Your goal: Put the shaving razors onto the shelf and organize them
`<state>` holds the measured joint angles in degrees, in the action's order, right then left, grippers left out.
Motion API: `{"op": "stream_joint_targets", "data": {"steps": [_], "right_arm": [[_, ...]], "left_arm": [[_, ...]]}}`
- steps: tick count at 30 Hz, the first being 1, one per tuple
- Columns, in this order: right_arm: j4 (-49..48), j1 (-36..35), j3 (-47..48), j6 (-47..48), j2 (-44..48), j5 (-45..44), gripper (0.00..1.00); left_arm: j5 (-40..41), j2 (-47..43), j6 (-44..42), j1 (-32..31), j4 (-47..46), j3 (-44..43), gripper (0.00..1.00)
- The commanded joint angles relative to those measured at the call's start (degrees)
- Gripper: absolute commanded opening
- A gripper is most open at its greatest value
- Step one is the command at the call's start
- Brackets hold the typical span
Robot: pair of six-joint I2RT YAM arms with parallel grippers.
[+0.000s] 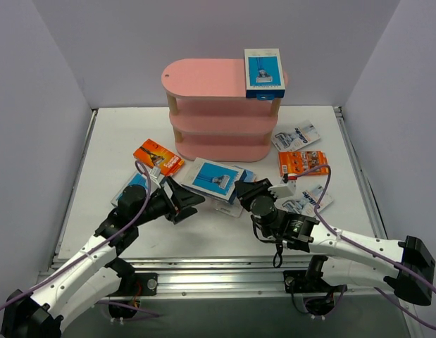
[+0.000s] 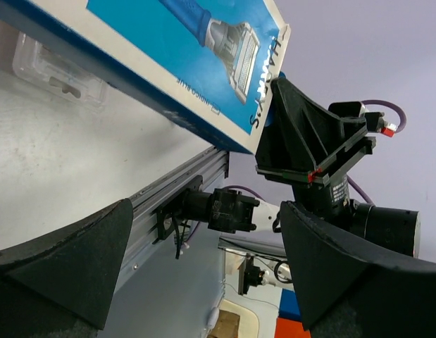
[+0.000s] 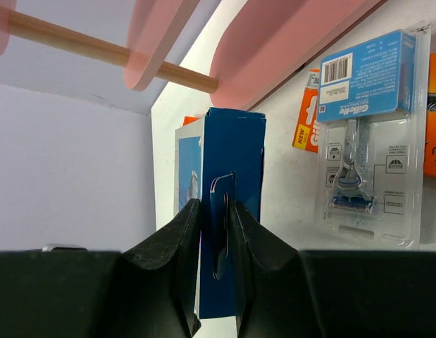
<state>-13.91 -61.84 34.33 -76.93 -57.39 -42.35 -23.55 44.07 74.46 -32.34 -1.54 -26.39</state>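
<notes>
My right gripper (image 1: 240, 189) (image 3: 215, 211) is shut on the hang tab at the end of a blue-and-white razor box (image 1: 215, 178) (image 3: 232, 162), held off the table in front of the pink shelf (image 1: 203, 88) (image 3: 274, 49). The box's printed face (image 2: 182, 56) fills the top of the left wrist view. Left of the box, my left gripper (image 1: 188, 200) (image 2: 203, 267) is open and holds nothing. Another blue-and-white box (image 1: 263, 72) lies on the right end of the shelf's top board.
An orange pack (image 1: 158, 158) lies left of the shelf's foot. To the right lie an orange card (image 1: 301, 163) and two clear blister packs (image 1: 296, 135) (image 1: 306, 199). One blister pack (image 3: 365, 141) shows close beside the held box. That same clear pack (image 2: 59, 70) lies under it.
</notes>
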Motion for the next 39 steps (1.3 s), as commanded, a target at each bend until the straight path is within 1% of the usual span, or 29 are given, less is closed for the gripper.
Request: {"op": "stream_joint_targets", "data": {"steps": [1,8,16,23,27,30,35,37,38,39], "right_arm": [[-5.33,-1.17,2.77,-1.74,-0.27,-3.97,0.00],[-7.97,-1.96,2.76,-2.00,-1.33,-3.18,0.00],[-8.32,-2.84,2.15,-1.47,-0.18,-2.57,0.00],[-8.94,-3.19,0.92,-0.94,0.34,-0.81,0.00],[-10.87,-3.28,0.04,-0.60,-0.18,0.95,0.00],[-11.05,-3.37,-0.49,-0.42,-0.62,2.09,0.00],[-12.72,-3.46,-2.68,0.28,-0.62,4.90,0.00],[-13.07,-3.55,-3.12,0.46,-0.71,5.61,0.00],[-13.59,-3.46,-3.56,0.55,-0.62,5.87,0.00],[-14.12,-3.46,-3.83,0.90,-0.62,6.66,0.00]], "left_arm": [[1.84,1.88,1.48,-0.88,-7.33,-0.33,0.94],[5.27,6.63,1.22,-5.10,-10.93,-0.50,0.94],[8.34,9.19,1.04,-5.54,-12.70,-0.85,0.94],[12.21,9.01,-1.15,-5.46,-9.10,-4.63,0.94],[13.00,9.63,-2.73,-5.19,-7.87,-5.86,0.94],[14.06,9.36,-4.67,-4.75,-4.36,-7.27,0.95],[15.55,7.26,-5.72,-3.88,-1.63,-7.36,0.99],[15.47,6.64,-5.90,-3.52,-1.10,-7.45,1.00],[15.46,6.55,-5.99,-3.09,-0.83,-7.36,0.95],[15.38,6.46,-6.08,-2.82,-0.57,-7.53,0.92]]}}
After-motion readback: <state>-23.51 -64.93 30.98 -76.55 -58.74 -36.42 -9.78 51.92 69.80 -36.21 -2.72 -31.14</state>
